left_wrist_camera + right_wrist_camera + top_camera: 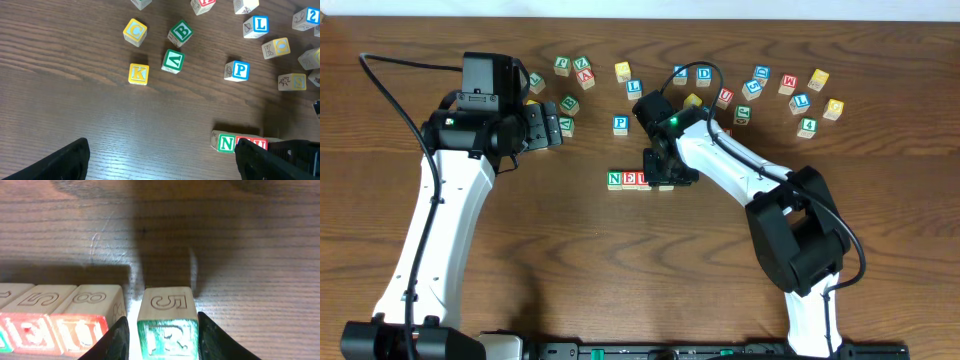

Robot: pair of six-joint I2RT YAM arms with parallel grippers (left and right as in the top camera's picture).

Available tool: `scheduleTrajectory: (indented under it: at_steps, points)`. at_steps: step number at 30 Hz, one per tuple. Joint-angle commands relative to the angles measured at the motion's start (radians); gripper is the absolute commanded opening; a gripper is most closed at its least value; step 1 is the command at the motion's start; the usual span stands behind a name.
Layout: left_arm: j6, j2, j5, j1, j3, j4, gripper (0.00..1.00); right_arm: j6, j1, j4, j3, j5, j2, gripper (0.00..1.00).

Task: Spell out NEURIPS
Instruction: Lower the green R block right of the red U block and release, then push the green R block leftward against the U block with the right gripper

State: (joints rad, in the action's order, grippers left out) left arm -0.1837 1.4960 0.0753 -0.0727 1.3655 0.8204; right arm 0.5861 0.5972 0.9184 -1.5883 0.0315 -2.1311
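A row of cubes lies mid-table, starting with a green N (614,180) and a red E (630,180). In the right wrist view the red E (27,327) and red U (82,325) stand side by side. A green R cube (167,325) stands just right of the U on the table. My right gripper (162,322) straddles the R, open, with a lit gap between its left finger (117,340) and the cube. My left gripper (160,150) hangs wide open over bare wood, left of the N (226,143). A blue P cube (620,123) lies behind the row.
Loose cubes are scattered along the back: a yellow one (622,71), L (634,88), D (704,76), 4 (807,127). The left wrist view shows K (138,73) and B (181,32) ahead. Bare wood lies in front of the row.
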Motion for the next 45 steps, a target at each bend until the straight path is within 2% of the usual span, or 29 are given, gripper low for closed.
scheduleTrajectory:
  at_steps: [1,11,16,19,23,30,45]
  points:
    - [-0.005,0.000,-0.006,0.004,0.013,0.005,0.91,-0.023,-0.004,0.007,-0.014,0.003,0.074,0.38]
    - [-0.005,0.000,-0.006,0.004,0.013,0.005,0.91,-0.053,-0.080,0.060,-0.014,-0.007,0.201,0.37]
    - [-0.005,0.000,-0.006,0.004,0.013,0.005,0.91,-0.068,-0.130,0.098,-0.010,-0.006,0.203,0.36]
    - [-0.005,0.000,-0.006,0.004,0.013,0.005,0.91,-0.068,-0.153,0.106,0.016,-0.003,0.195,0.32]
    - [-0.005,0.000,-0.006,0.004,0.013,0.005,0.91,-0.068,-0.158,0.068,0.086,0.004,0.193,0.29]
    - [-0.005,0.000,-0.006,0.004,0.013,0.005,0.91,-0.067,-0.158,-0.034,0.196,0.034,0.193,0.33]
    - [-0.005,0.000,-0.006,0.004,0.013,0.005,0.91,-0.067,-0.157,-0.154,0.255,0.116,0.163,0.29]
